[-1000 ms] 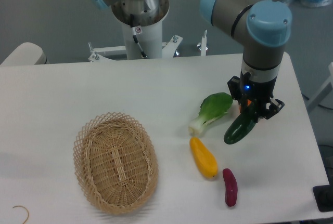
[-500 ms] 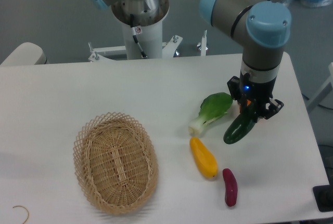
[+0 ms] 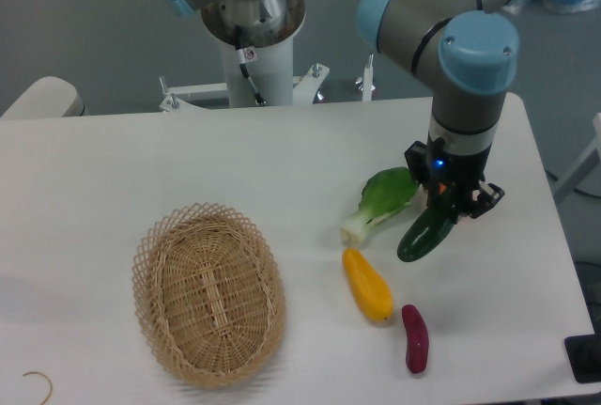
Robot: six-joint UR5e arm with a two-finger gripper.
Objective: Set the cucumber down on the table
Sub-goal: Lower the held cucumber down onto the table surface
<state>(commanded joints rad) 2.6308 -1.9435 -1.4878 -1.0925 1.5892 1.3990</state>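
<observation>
Gripper (image 3: 449,206) of the single arm, pointing down over the right half of the table (image 3: 141,161), fingers pinching the upper end of the cucumber (image 3: 427,232). Cucumber: dark green and glossy, tilted, its held end at about 1 o'clock and its free end at about 7 o'clock; whether the lower tip touches the tabletop cannot be told from this view. A blue indicator light shows on the wrist housing just above the gripper.

Leafy green vegetable (image 3: 382,203) with a white stalk: lying on the table at 9 o'clock from the cucumber, just beside it, leaf end toward 1 o'clock and stalk end toward 7 o'clock. Yellow squash (image 3: 367,285): lying at about 7 o'clock from the cucumber's lower tip, near it but apart, and directly below the white stalk end. Purple-red sweet potato (image 3: 415,337): lying at 5 o'clock from the squash, close to the front edge of the table, long axis nearly upright in the picture.

Wicker basket (image 3: 208,294): oval, resting on the left-centre of the table, well apart from the vegetables, at about 8 o'clock from the cucumber. Robot base column (image 3: 254,38): white, standing behind the far edge of the table at 12 o'clock from the basket. Arm links: grey with light-blue joint caps, rising from the gripper toward the top of the picture.
</observation>
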